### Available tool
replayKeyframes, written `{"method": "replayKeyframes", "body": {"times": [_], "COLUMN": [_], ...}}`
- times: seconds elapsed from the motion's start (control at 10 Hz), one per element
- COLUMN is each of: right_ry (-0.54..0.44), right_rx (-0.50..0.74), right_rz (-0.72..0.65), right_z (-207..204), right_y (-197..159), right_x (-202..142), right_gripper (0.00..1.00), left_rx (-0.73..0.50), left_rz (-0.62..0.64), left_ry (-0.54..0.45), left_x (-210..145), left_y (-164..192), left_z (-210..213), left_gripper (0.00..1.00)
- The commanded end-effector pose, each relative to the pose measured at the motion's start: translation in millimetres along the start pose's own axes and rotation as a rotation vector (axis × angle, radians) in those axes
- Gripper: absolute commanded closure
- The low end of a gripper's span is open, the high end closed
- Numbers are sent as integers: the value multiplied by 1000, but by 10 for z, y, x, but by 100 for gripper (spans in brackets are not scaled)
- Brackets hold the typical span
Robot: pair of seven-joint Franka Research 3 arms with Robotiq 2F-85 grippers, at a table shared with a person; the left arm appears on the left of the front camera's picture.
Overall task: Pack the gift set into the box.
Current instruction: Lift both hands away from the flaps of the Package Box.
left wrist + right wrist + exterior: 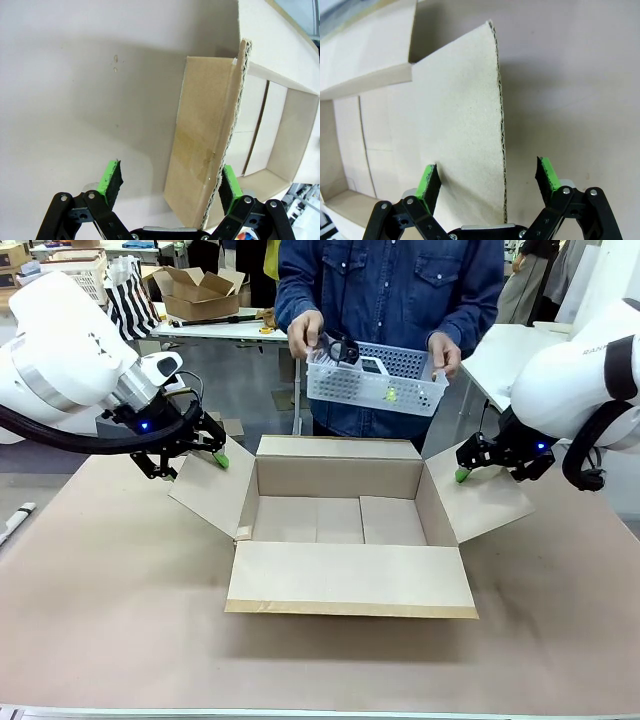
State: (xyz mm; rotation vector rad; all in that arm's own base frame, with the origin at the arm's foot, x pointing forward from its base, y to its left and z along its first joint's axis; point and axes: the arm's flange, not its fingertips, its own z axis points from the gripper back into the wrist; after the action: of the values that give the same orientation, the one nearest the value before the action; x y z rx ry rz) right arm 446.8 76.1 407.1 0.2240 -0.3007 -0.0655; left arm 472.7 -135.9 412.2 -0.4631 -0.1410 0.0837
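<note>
In the front view the box [345, 530] sits open on the table [110, 630], all four flaps folded out. The left tool [192, 452] hangs at the left flap's outer edge, the right tool [478, 462] at the right flap's. Beyond the box, a person holds the gift set [378, 378] in both hands above the far flap. The left wrist view shows the left tool [170, 182] spread wide, the flap's edge standing between its fingers. In the right wrist view, the right tool [489, 181] is likewise spread, straddling its flap's corrugated edge.

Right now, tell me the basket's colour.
Light grey, nearly white, perforated basket; the front view shows it best.
</note>
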Motion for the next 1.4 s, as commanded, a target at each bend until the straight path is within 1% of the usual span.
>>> {"method": "replayKeyframes", "body": {"times": [0.0, 1.3], "right_ry": [-22, -22], "right_rx": [-15, -15], "right_rz": [-5, -5], "right_z": [-8, -8], "right_y": [-1, -1], "right_x": [-26, -26], "right_gripper": [0, 0], "left_rx": [20, 20], "left_rz": [9, 9], "left_ry": [-5, -5], "left_x": [-13, -13], "left_y": [-28, -28], "left_z": [6, 6], "left_gripper": [0, 0]}}
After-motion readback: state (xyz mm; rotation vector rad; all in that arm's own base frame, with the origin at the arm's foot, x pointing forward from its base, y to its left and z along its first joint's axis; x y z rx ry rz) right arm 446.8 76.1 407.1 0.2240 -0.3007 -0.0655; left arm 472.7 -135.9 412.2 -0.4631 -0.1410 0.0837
